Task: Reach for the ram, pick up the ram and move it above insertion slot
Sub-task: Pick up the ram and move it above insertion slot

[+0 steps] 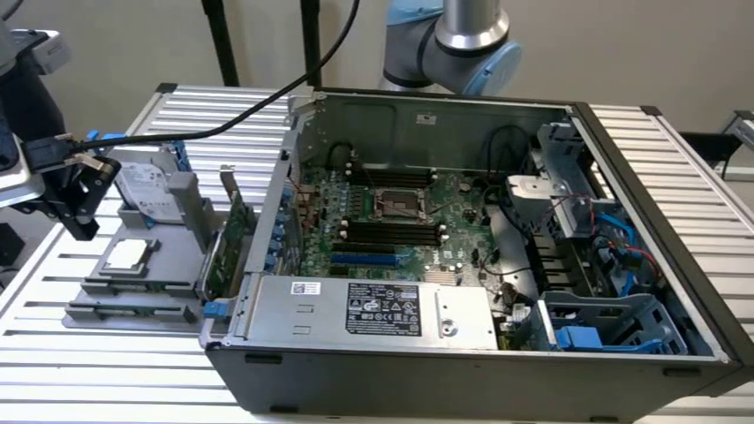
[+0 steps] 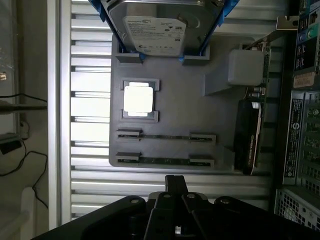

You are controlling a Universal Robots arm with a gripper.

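Two rams stand edge-on in holders on a grey fixture plate [image 2: 180, 110]: one ram [image 2: 165, 136] and a second ram [image 2: 165, 161] closer to my gripper. In the exterior view they sit at the plate's front [image 1: 132, 288]. My black gripper [image 2: 175, 179] hangs above the table beside the plate, apart from both sticks, shut and holding nothing. In the exterior view the gripper [image 1: 80, 231] is at the far left, over the plate's outer edge. The motherboard's black memory slots [image 1: 389, 231] lie inside the open computer case [image 1: 471, 353].
The plate also holds a silver hard drive in a blue frame [image 2: 160, 25], a square processor [image 2: 138, 98] and an upright expansion card [image 2: 249, 135] next to the case wall. A black cable [image 1: 236, 124] hangs in the air above the slatted table. The arm's base [image 1: 460, 44] is behind the case.
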